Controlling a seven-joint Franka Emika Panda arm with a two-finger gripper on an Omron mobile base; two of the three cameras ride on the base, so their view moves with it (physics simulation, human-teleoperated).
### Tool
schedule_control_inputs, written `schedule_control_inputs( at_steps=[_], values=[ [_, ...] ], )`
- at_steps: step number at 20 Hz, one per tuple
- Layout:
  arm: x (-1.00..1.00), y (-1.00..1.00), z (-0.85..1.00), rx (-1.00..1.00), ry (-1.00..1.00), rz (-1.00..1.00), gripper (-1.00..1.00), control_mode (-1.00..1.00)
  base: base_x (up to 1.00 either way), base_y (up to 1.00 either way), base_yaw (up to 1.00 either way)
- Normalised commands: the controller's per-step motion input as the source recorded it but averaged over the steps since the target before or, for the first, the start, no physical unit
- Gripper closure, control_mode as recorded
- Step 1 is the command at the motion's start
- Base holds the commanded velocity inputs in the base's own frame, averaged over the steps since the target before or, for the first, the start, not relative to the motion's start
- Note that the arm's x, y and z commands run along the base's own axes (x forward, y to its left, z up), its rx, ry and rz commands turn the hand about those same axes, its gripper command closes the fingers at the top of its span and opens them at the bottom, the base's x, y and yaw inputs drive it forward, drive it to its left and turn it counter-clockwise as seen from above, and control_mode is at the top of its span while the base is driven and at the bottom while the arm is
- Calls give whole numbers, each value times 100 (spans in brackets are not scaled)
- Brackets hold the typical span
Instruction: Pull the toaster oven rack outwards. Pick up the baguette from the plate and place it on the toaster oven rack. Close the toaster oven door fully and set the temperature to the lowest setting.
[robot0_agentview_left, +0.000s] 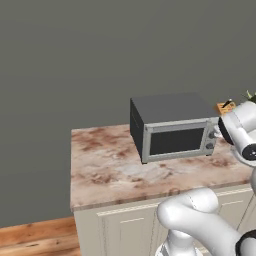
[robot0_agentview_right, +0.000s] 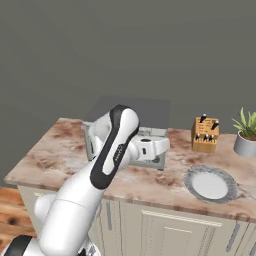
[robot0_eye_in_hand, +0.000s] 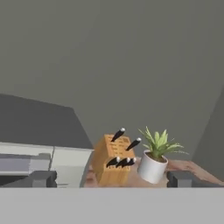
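No writing or brand reads anywhere. On the marble surface (robot0_agentview_left: 110, 170) sits the toaster oven (robot0_agentview_left: 172, 127), its door (robot0_agentview_left: 176, 140) shut. The plate (robot0_agentview_right: 210, 184) lies bare to its right, near the knife block (robot0_eye_in_hand: 112, 160) and potted plant (robot0_eye_in_hand: 155, 158). Jaws spread wide, gripping nothing.

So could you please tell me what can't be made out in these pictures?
- Oven front: right base view, the arm hides most of it.
- Rack: left base view, behind the shut door's dark glass.
- Baguette: plate looks bare, so its place is unknown.
- Knob settings: too small.
- Tool: hand view, bottom edge cuts its body.
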Motion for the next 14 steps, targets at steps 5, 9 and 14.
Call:
schedule_control_inputs(
  at_steps=[5,9,14],
  values=[
    [-9,1,100,0,25,-16,-100,-100,0,0,0],
    [-10,5,100,-1,30,-16,-100,-100,0,0,0],
    [-10,12,100,-1,31,-15,-100,-100,0,0,0]
  ],
)
